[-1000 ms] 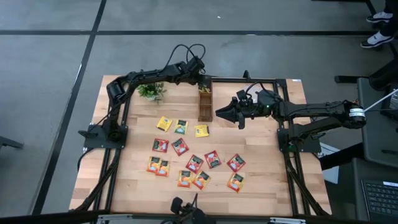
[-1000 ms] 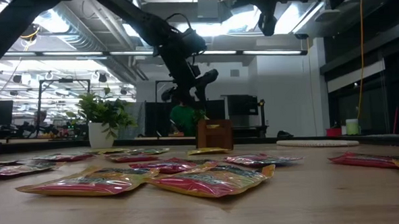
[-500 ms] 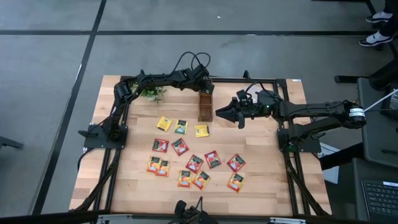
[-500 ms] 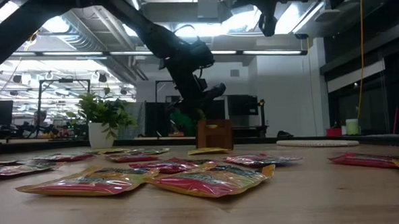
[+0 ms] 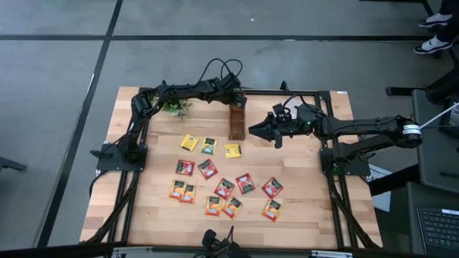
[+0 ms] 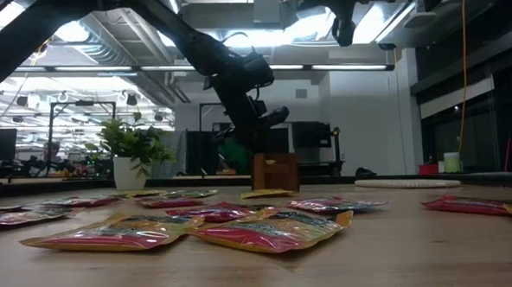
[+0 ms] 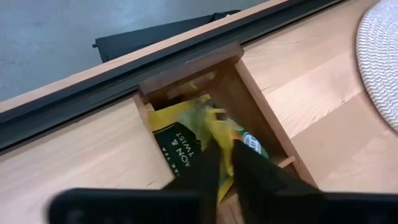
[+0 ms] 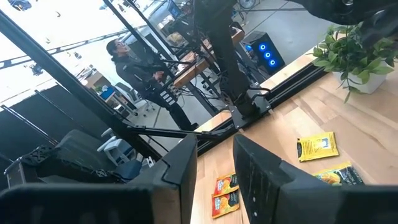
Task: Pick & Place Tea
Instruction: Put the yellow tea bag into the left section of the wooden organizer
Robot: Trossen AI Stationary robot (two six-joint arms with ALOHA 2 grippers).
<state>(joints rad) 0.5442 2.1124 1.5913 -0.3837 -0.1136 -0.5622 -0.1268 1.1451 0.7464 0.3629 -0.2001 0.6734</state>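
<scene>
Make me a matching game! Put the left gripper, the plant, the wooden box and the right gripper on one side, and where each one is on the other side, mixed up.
Things:
1. left gripper
2. plant
3. wooden box
4. right gripper

Places:
A. far left part of the table
B. raised, just right of the box
C. over the box's far end
D. middle of the table's far half

Pairs: 1-C, 2-A, 3-D, 4-B

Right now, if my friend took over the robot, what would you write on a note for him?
Left gripper: fingers together, above the far end of the wooden box, which already has sachets in it.
Right gripper: waiting beside the box, fingers parted, nothing in it.
Done: a few teas boxed.
Left: about fourteen tea sachets lie loose on the table, to be boxed one by one.
</scene>
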